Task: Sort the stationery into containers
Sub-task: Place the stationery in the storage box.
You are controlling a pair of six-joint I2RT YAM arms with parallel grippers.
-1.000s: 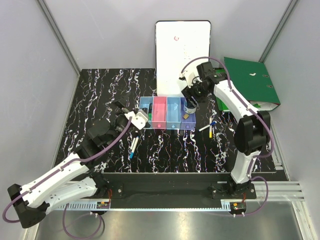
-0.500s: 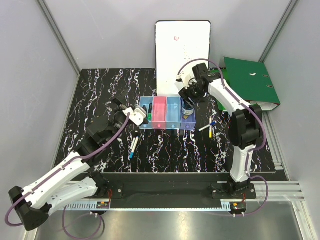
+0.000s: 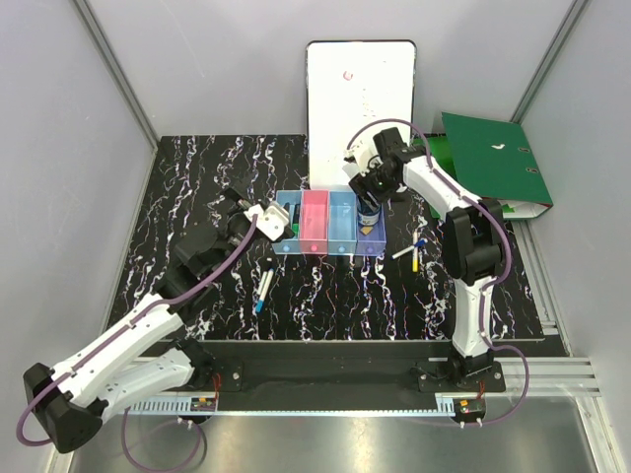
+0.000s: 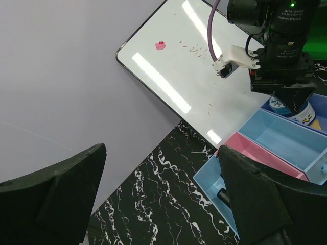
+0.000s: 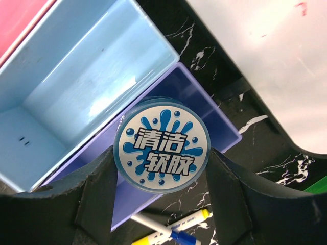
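The four joined bins [image 3: 329, 223] stand mid-table. My right gripper [image 3: 369, 197] is shut on the round blue tub of cleaning gel and holds it over the far end of the purple-blue bin [image 5: 220, 122]. A tiny tan block [image 3: 365, 229] lies in that bin. My left gripper [image 3: 272, 221] is open and empty beside the left light-blue bin [image 4: 212, 179], where the green-black marker [image 4: 224, 196] lies. A white pen with a blue end [image 3: 263, 286] lies on the table in front of the bins. Two crossed pens [image 3: 414, 252], blue and yellow ended, lie right of the bins and show in the right wrist view [image 5: 173, 230].
A large white board [image 3: 360, 99] leans on the back wall behind the bins. A green binder [image 3: 493, 163] lies at the back right. The pink bin [image 4: 255, 155] and second light-blue bin [image 5: 87, 87] hold nothing I can see. Grey walls close both sides.
My right gripper has shifted slightly left with the tub of cleaning gel, staying over the purple-blue bin. My left gripper has moved a little farther back beside the left light-blue bin.
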